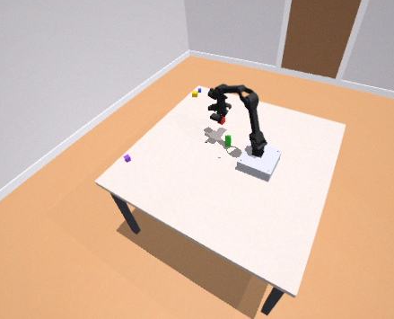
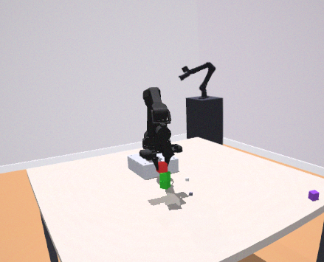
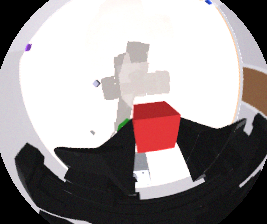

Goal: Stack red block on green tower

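While the pincer (image 3: pixel 157 160) grips it, red block (image 3: pixel 156 125) (plain cube) looks level.

Room: pale grey walls (image 1: pixel 74 45), white skirting, orange floor (image 1: pixel 51 256). Brown door (image 1: pixel 322 22) in white frame. White table (image 1: pixel 253 229) on dark legs. Black pedestal (image 2: pixel 204 119) against far wall.

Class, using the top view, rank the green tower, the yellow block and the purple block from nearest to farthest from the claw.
The claw grips the red block.
1. Green tower: close by, toward the arm's base.
2. Yellow block: at the table's far corner, beside a blue block.
3. Purple block: alone at the table's left edge.
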You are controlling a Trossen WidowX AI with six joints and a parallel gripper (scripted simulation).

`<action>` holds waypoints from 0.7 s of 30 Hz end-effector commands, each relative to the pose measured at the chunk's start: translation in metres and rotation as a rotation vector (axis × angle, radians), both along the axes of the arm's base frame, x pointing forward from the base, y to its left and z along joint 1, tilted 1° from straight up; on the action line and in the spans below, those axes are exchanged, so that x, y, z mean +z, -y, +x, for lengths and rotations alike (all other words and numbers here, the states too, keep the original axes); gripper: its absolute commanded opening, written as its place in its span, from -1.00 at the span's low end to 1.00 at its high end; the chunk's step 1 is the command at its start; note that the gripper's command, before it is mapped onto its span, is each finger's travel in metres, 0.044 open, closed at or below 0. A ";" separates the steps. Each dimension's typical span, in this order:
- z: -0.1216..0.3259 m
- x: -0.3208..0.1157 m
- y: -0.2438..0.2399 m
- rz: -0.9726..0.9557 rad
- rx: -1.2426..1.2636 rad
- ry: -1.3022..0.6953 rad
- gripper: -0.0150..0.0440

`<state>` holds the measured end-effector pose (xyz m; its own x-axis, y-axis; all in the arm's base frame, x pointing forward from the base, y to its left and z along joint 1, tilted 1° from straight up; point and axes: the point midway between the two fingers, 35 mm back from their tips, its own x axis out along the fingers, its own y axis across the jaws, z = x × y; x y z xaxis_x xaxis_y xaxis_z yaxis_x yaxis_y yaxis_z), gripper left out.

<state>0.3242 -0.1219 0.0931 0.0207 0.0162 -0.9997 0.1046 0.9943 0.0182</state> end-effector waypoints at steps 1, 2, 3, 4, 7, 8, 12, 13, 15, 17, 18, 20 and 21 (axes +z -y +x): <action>-0.016 0.000 -0.013 -0.001 -0.003 -0.006 -0.49; -0.019 0.000 -0.015 -0.001 -0.003 -0.006 -0.49; -0.022 0.000 -0.018 -0.001 -0.003 -0.007 -0.49; -0.025 0.000 -0.021 -0.001 -0.003 -0.007 -0.49; -0.035 -0.001 -0.029 0.000 -0.003 -0.008 -0.49; -0.039 -0.001 -0.031 0.000 -0.003 -0.008 -0.49; -0.052 -0.002 -0.041 0.001 -0.003 -0.009 -0.49; -0.056 -0.003 -0.044 0.001 -0.003 -0.009 -0.49; -0.063 -0.004 -0.049 0.001 -0.003 -0.010 -0.49; -0.069 -0.005 -0.054 0.002 -0.003 -0.010 -0.49; -0.073 -0.006 -0.056 0.002 -0.003 -0.010 -0.49; -0.080 -0.008 -0.061 0.002 -0.003 -0.011 -0.49; -0.083 -0.009 -0.063 0.002 -0.003 -0.011 -0.49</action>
<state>0.2552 -0.0671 0.0887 0.0148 0.0194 -0.9997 0.1047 0.9943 0.0208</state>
